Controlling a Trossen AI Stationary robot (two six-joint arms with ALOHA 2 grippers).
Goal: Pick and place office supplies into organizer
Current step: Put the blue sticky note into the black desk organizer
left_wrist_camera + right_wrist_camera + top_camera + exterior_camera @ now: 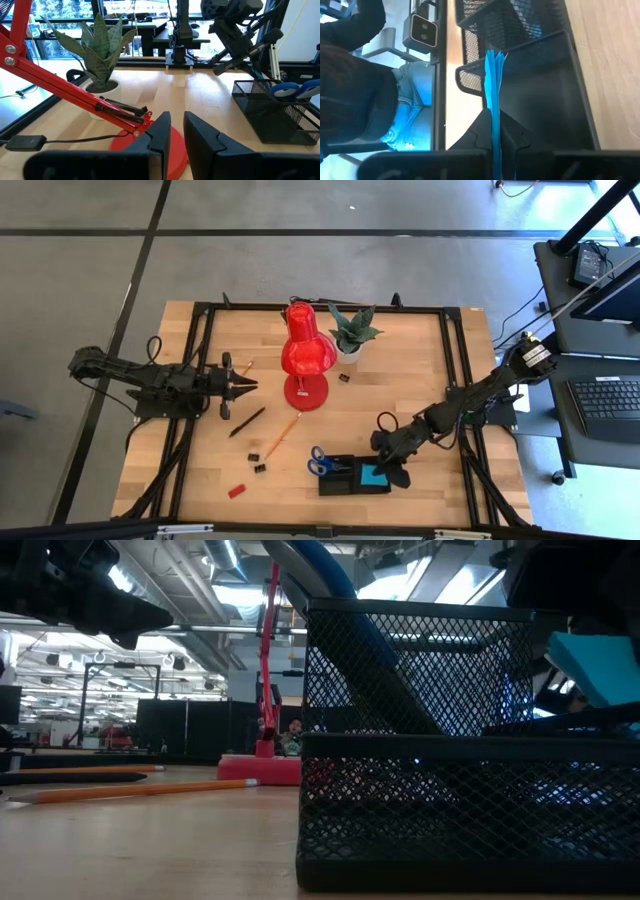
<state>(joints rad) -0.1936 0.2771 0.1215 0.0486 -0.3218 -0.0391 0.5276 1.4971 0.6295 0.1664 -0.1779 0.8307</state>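
The black mesh organizer point(340, 485) stands near the table's front edge, with blue-handled scissors point(318, 464) standing in its left part. My right gripper point(388, 468) hangs over its right part, shut on the blue note pad point(372, 476). On the wood to the left lie an orange pencil point(283, 432), a black pen point(247, 421), tiny black clips point(260, 463) and a small red block point(236, 490). Another clip point(343, 377) lies by the lamp. My left gripper point(247, 386) waits at the table's left, narrowly open, with nothing between its fingers. My right gripper pinches the note pad by its two flat faces point(494, 131) between its two fingers, so the pad shows edge-on. The fingers slant down from the table's far right. The pad point(596, 666) sits tilted over the organizer's right compartment point(545, 100); whether it touches the mesh I cannot tell.
A big red desk lamp point(306, 356) and a small green potted plant point(352, 332) stand at the table's far middle. A black frame point(455, 350) borders the table. A desk with a keyboard point(610, 402) stands off to the right.
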